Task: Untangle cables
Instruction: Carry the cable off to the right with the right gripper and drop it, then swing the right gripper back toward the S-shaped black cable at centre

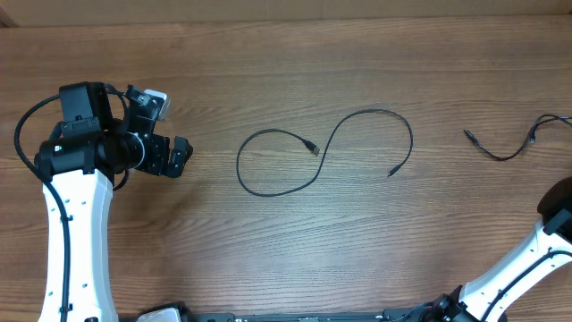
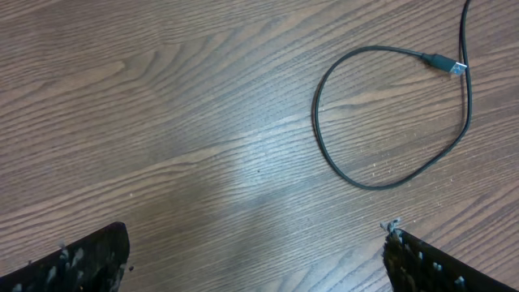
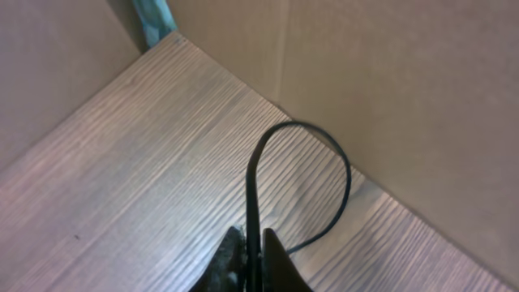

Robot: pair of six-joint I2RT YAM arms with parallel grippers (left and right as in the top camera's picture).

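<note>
Looking down your right wrist camera, you see the right gripper [image 3: 253,242] with its two fingers [image 3: 280,264] pressed close together, pinching the right cable [image 3: 345,174] between the tips. From the pinch the cord runs away from you, bends over in a narrow loop above the table [image 3: 122,162] and returns beside the fingers. You cannot tell whether the loop rests on the wood or hangs just above it. Past the loop, the table's edge meets a plain brown wall [image 3: 405,97].

Your left gripper [image 2: 258,247] is spread wide, with one finger at each lower corner of its wrist view. It holds and touches nothing. Ahead of it and to the right, well apart from the fingers, lies the middle cable [image 2: 381,185]. It is curled into a round loop flat on the table and ends in a small silver plug [image 2: 448,65].

From overhead, the middle cable makes an S shape at the table's centre. Its rounder loop is toward the left arm [image 1: 80,224] and its other end lies loose toward the right. The right cable sits near the far right, with its free plug [image 1: 466,134] on the wood and the rest running off the right edge of the view. The two cables are well apart.
</note>
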